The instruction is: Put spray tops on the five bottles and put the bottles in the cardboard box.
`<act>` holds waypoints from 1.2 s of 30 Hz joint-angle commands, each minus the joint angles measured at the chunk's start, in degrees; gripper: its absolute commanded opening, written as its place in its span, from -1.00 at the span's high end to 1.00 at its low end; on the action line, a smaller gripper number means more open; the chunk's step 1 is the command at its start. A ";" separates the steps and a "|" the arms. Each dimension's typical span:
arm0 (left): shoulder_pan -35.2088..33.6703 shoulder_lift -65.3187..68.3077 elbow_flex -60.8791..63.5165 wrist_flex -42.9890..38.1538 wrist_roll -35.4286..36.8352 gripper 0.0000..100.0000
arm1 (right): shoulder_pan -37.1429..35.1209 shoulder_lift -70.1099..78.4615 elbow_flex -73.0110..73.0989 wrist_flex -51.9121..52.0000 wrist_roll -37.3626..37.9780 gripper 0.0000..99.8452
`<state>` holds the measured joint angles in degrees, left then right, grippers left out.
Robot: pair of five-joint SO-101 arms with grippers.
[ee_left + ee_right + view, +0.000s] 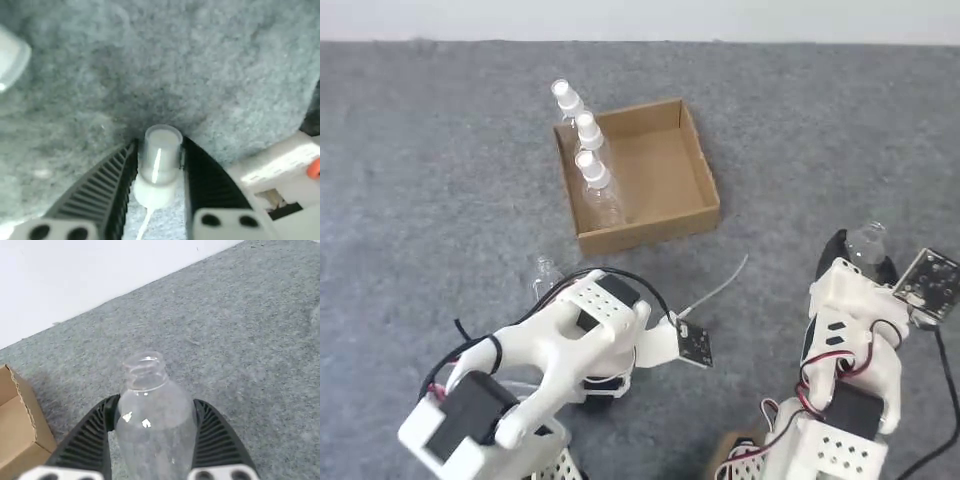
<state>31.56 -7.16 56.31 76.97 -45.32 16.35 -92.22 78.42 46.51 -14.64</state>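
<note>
While our left fingers (117, 175) pinch a white plastic spray top (159, 160), our right fingers (92, 436) clasp a clear, uncapped bottle (150, 415).

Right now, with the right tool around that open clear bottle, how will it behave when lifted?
Probably light: the clear bottle looks empty. Its smooth round wall may slip or twist in the right tool. It looks thin-walled, so a hard squeeze might dent it.

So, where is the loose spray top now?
In the left wrist view the spray top is clamped in the left gripper, over the carpet.
</note>
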 commanded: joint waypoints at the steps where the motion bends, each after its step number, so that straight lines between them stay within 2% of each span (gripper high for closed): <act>1: 0.26 -1.58 -0.92 -1.85 1.32 0.94 | 0.84 -1.01 -0.88 -1.45 -0.53 0.99; 12: 0.18 -4.31 -6.11 8.09 1.41 0.98 | 0.75 -0.92 -0.88 -1.36 -0.53 0.99; 19: -0.09 -8.97 -7.52 10.02 1.23 0.98 | 0.75 -0.92 -0.88 -1.36 -0.53 0.99; 28: -0.70 -14.86 -19.65 23.03 1.41 0.98 | 0.75 -1.27 -0.88 -1.01 -0.53 0.99; 36: -5.54 -21.27 -26.51 23.56 3.87 0.98 | 0.66 -1.27 -0.88 -0.92 -0.53 0.99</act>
<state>27.87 -23.52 34.42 98.33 -42.77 16.35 -92.22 78.42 46.51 -14.64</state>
